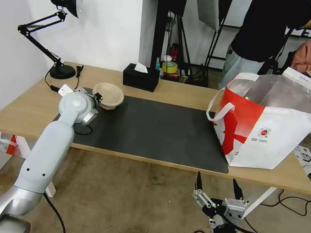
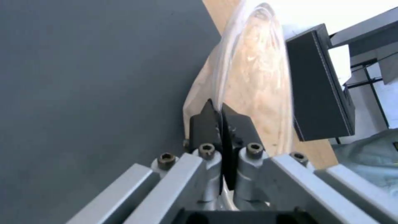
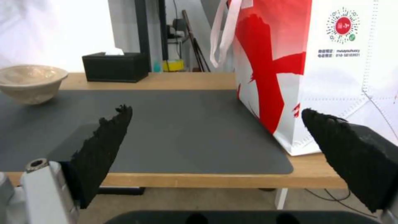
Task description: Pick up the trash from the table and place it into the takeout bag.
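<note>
One beige bowl (image 1: 108, 95) remains, its rim pinched by the left gripper (image 2: 218, 116); right gripper (image 1: 218, 189) idles open at four o'clock. Next: lift and carry toward the takeout bag (image 1: 274, 139) at three o'clock.

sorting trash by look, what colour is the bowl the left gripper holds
Beige, a plain paper bowl pinched at its rim by the left gripper; best in the head view.

On the table (image 1: 175, 90), a paper bowl (image 1: 108, 95) sits pinched by its rim between the left gripper's (image 2: 217, 113) fingers, a tissue box (image 1: 140, 77) behind it; the takeout bag (image 1: 268, 126) stands beyond the right gripper's (image 1: 218, 185) spread fingers.
</note>
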